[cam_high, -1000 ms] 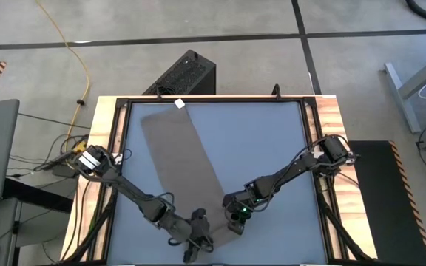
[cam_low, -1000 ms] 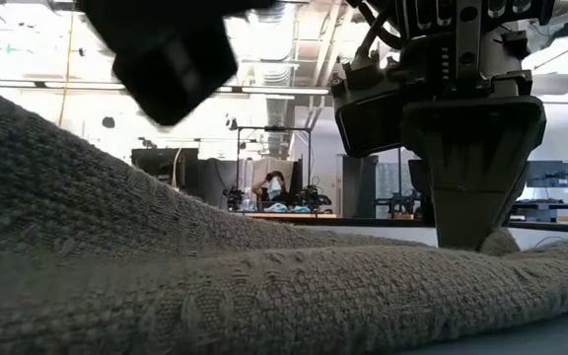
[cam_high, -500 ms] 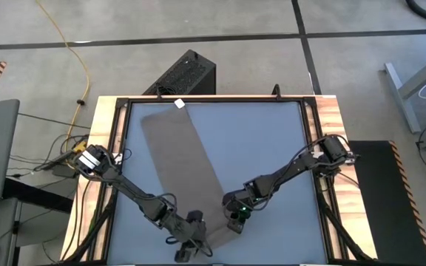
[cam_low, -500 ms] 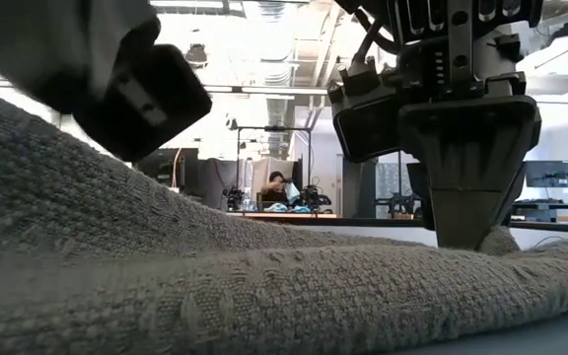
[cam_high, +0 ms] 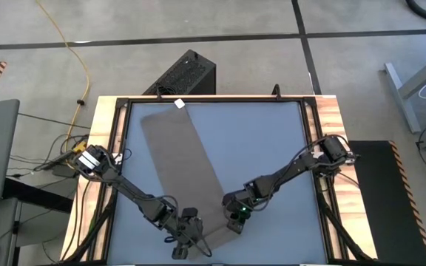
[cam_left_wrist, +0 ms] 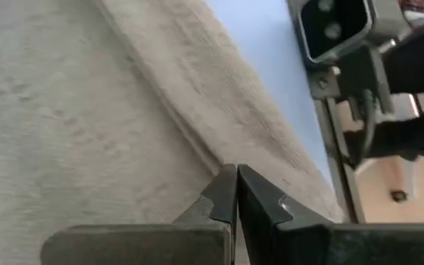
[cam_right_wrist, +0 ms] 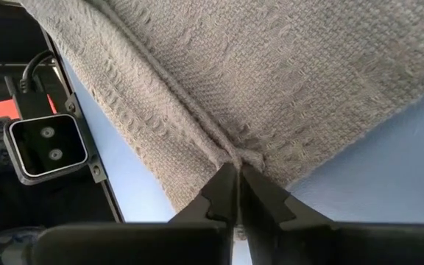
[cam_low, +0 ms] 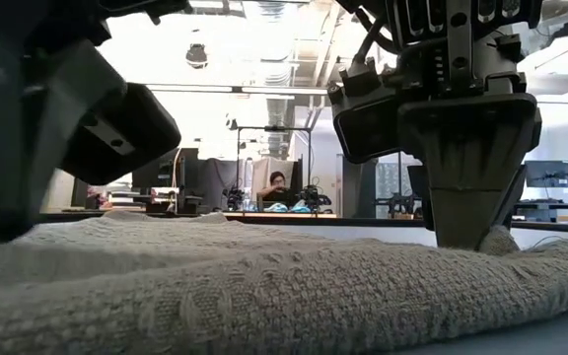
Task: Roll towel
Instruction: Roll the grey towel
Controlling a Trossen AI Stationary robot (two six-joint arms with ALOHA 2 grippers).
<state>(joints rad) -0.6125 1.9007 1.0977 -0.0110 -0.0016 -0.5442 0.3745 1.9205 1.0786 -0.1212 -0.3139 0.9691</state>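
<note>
The taupe towel (cam_high: 187,170) lies as a long strip slanting from the table's far left to its near middle, with a white tag (cam_high: 180,103) at the far end. Along its near end a narrow strip of cloth (cam_left_wrist: 249,132) lies folded over. My left gripper (cam_high: 186,238) is shut at the near end's left side, tips down on the towel (cam_left_wrist: 87,110). At the near end's right side my right gripper (cam_high: 234,224) is shut on the cloth (cam_right_wrist: 271,73). The low view shows both grippers standing on the towel (cam_low: 284,286). My left gripper sets its shut fingertips (cam_left_wrist: 227,184) on the towel at the line where the folded strip meets the flat cloth (cam_left_wrist: 212,158), slanting down from the near left. Whether cloth is caught between the tips, I cannot tell. The towel lies flat there. My right gripper pinches a small pucker of cloth (cam_right_wrist: 238,156) at the fold line near the towel's near right corner, only at the fingertips (cam_low: 466,237). The fingers slant down from the right. The towel stays on the table and bunches up slightly at the tips.
Bare blue mat (cam_high: 272,148) is free to the right of the towel. A black frame (cam_high: 102,148) borders the mat. The low camera (cam_right_wrist: 46,147) stands at the near edge close to the towel's end. A black box (cam_high: 187,74) sits on the floor beyond the far edge.
My left gripper has tipped further downward and sunk, shifting a little toward the table's left. The left part of the towel's near end, held up as a slope a second ago, has come down and now lies flat. The right part has stayed where it was.
</note>
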